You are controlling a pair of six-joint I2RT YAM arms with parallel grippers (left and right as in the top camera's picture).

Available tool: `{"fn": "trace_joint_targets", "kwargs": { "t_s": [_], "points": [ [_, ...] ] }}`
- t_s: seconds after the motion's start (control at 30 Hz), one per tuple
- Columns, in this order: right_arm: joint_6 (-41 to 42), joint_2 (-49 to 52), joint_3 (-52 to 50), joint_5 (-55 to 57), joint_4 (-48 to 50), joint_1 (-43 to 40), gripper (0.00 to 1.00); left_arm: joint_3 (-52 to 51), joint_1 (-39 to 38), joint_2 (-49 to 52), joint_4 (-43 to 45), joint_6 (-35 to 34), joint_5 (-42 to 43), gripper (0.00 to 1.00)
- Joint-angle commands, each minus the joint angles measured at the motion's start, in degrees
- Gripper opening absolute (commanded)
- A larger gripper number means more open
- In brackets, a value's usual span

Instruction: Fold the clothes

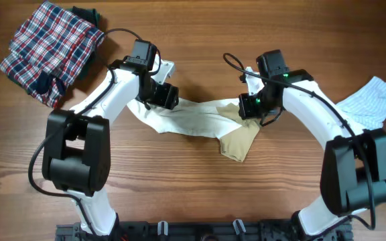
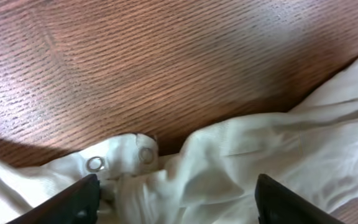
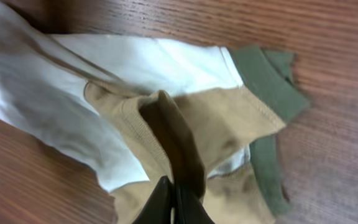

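My right gripper [image 3: 174, 194] is clenched on the top [image 1: 193, 122] at its tan sleeve; left gripper [image 2: 178, 188] released. Top runs left-right, ends hidden under both wrists.

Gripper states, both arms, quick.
Left gripper: open, holding nothing, just above the cream top.
Right gripper: shut on the cream top, pinching a tan fold.

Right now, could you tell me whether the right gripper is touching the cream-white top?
Touching. The right wrist view shows the right gripper pinched shut on a raised tan fold of the cream-white top.
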Motion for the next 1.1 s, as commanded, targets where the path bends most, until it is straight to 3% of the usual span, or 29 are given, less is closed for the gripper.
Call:
{"fn": "trace_joint_targets", "kwargs": {
  "t_s": [0.0,0.23,0.73,0.83,0.93,1.0,1.07],
  "points": [
    [4.31,-1.46,0.37,-0.83,-3.08,0.17,0.04,-0.26,0.07,0.42,0.2,0.24,-0.35,0.94],
    [11.13,-1.46,0.35,8.17,-10.29,0.17,0.04,-0.26,0.07,0.42,0.2,0.24,-0.35,1.0],
    [15.19,-1.4,0.09,4.68,-15.39,0.17,0.04,-0.26,0.35,0.39,2.38,0.0,-0.57,1.0],
    [15.43,-1.25,0.09,4.68,-15.72,0.2,0.15,-0.26,0.33,0.39,2.56,0.0,-0.55,1.0],
    [15.43,-1.01,0.09,4.7,-16.39,0.2,0.18,-0.26,0.33,0.31,2.56,0.0,-0.57,1.0],
    [15.47,-1.01,0.09,4.7,-16.24,0.2,0.3,-0.26,0.33,0.07,2.56,0.0,-0.59,1.0],
    [15.96,-1.03,0.09,4.68,-14.43,0.2,0.3,-0.26,0.33,-0.46,2.58,0.0,-0.81,1.0]
  ]
}}
